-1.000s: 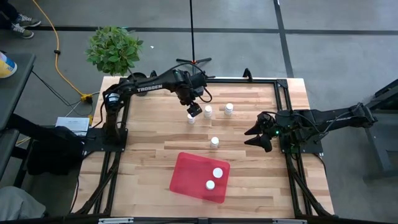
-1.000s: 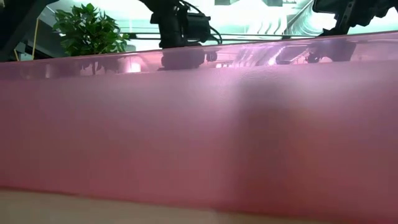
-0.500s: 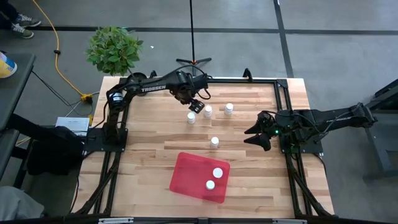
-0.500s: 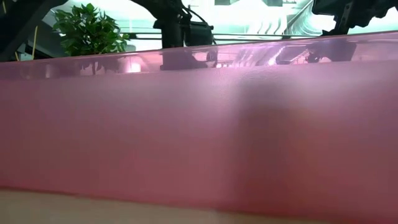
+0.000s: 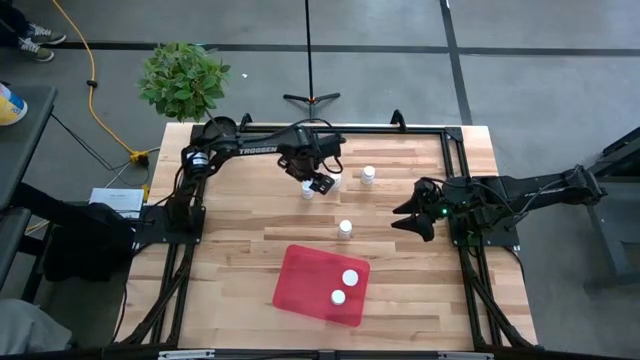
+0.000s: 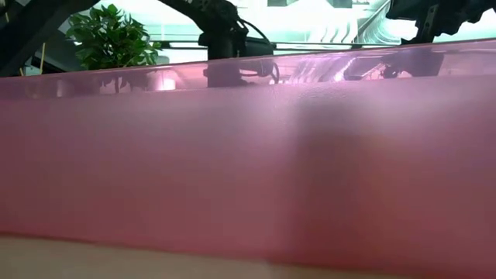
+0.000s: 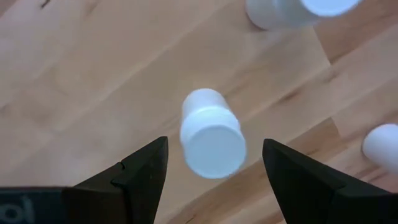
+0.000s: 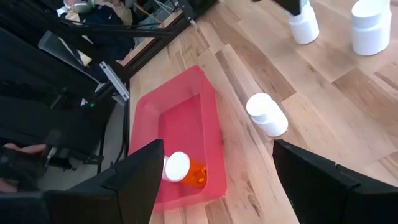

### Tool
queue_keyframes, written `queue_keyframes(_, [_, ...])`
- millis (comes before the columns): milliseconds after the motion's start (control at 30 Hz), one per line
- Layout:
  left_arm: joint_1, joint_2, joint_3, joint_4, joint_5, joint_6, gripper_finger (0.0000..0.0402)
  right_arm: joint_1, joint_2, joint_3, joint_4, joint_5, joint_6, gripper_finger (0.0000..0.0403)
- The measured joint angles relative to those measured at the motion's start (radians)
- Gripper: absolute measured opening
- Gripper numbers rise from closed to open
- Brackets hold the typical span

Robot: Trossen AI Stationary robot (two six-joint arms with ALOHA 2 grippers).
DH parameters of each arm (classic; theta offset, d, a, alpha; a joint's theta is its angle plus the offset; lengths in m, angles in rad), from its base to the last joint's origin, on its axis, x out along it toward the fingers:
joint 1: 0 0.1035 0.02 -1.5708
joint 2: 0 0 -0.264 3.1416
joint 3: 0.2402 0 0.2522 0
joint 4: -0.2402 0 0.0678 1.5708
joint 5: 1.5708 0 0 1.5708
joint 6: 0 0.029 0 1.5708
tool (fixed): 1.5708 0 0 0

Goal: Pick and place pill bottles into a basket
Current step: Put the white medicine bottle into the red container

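the left gripper [image 5: 320, 184] hangs over the far middle of the table [image 5: 240, 215], fingers spread wide on either side of a white-capped bottle [image 7: 211, 132] that stands upright between them, untouched. "trossen" is printed in white along the left arm [image 5: 258, 150]. two more bottles stand close by, one just beside the gripper [image 5: 308, 190] and one farther right [image 5: 368, 175]; a fourth [image 5: 345, 229] stands alone nearer the tray [image 5: 300, 280]. the red tray lies at the near middle and holds two bottles [image 5: 350, 278] [image 5: 338, 297], one with an orange body [image 8: 183, 169] standing upright. the right gripper [image 5: 410, 219] waits at the table's right edge, fingers apart, empty. the low view is filled by the tray wall [image 6: 248, 170].
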Motion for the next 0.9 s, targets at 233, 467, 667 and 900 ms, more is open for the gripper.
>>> queue_keyframes(233, [-0.01,0.0,0.0,0.0,-0.028,-0.015,0.0294,0.0,0.0,0.0,0.001,0.006,0.0,0.0291])
queue_keyframes(467, [-0.01,0.0,0.0,-0.001,-0.038,-0.015,0.0294,0.0,0.0,0.0,0.001,0.004,0.0,0.0291])
queue_keyframes(667, [-0.018,0.0,0.0,-0.001,-0.039,-0.018,0.0294,0.0,0.0,0.0,0.001,0.003,0.007,0.0291])
queue_keyframes(900, [-0.017,0.0,0.0,-0.001,-0.04,-0.016,0.0294,0.0,0.0,0.0,0.001,0.003,0.008,0.0291])
